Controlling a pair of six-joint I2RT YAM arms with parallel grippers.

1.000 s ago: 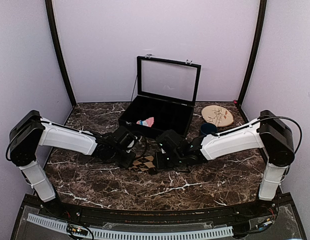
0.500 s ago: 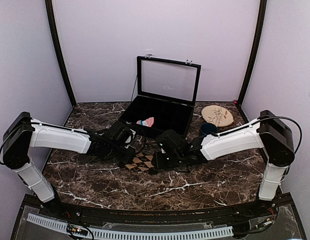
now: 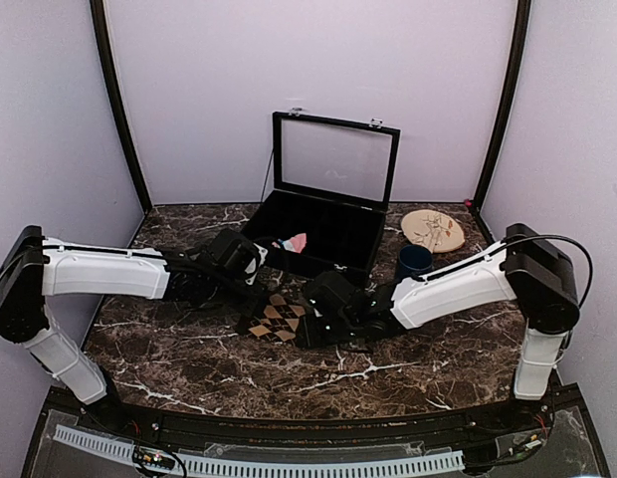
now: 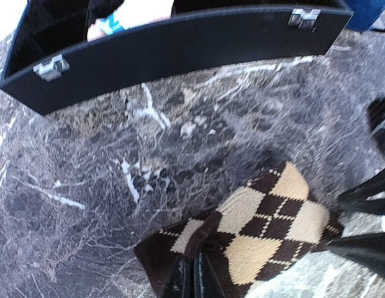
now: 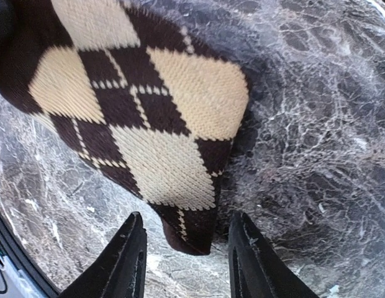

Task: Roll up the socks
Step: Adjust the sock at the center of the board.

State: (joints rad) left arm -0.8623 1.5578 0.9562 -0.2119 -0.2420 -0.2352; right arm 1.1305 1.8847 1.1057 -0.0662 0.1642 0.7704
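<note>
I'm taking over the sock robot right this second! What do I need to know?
The left gripper is shut on one edge of the brown argyle sock.
The right gripper is open, with a finger on either side of the sock's opposite end, not squeezing it.
The brown argyle sock is partly lifted off the marble table by the left gripper, just in front of the black case.
The pink sock lies inside the open case.
Done: nothing is rolled yet.
Left: roll both socks. The pink sock probably has to come out of the case first.
</note>
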